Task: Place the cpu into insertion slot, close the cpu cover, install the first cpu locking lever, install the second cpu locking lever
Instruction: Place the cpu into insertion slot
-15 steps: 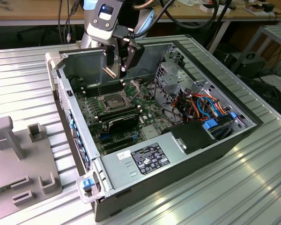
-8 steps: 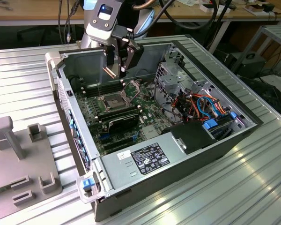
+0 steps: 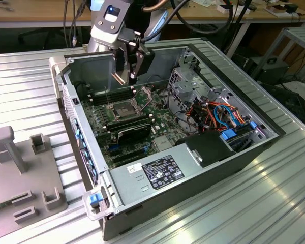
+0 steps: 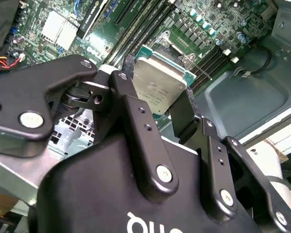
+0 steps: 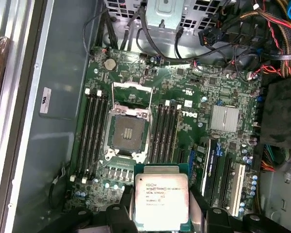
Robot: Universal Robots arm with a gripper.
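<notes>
The black gripper (image 4: 153, 92) clamps the cpu (image 5: 161, 196) by two opposite edges, its dull silver square lid on a green rim, above the green board (image 5: 184, 97). Beyond it, the slot (image 5: 129, 133) lies bare, a dark pin field in a silvery rim. The cover (image 5: 132, 84), a thin windowed metal frame, stands tipped open at its edge.

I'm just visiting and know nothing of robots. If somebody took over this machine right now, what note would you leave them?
Gripper: shut on the cpu, held above the motherboard, apart from the insertion slot.
Insertion slot: empty, pin field bare.
Cpu cover: standing open.
Done: the cpu is in the grip.
Left: seating the cpu, closing the cover, both locking levers.
</notes>
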